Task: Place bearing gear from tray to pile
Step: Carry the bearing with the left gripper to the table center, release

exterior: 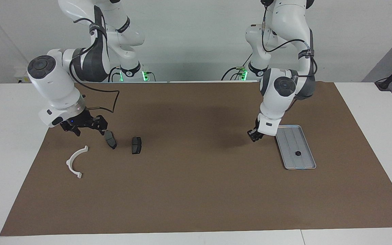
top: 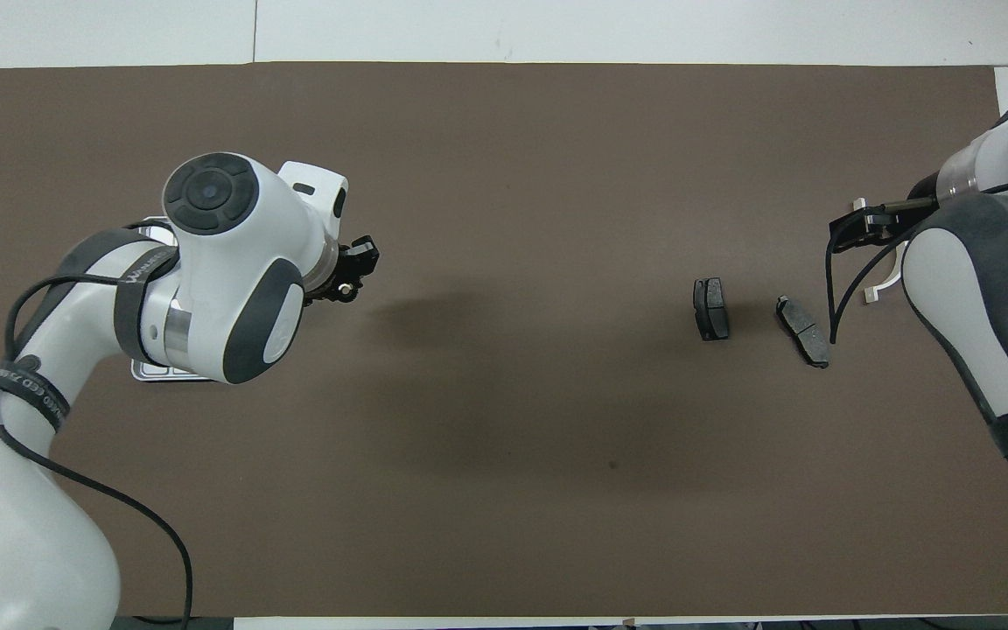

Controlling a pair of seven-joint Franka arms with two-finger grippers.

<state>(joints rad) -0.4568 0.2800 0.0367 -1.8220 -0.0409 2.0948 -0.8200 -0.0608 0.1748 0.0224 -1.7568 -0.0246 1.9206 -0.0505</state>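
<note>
The left arm hides most of the tray; left gripper grip unclear; right gripper spread.

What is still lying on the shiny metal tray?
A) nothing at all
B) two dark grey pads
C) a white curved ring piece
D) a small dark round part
D: a small dark round part sits on the tray, while the white half-ring and two dark pads lie at the right arm's end of the table.
</note>
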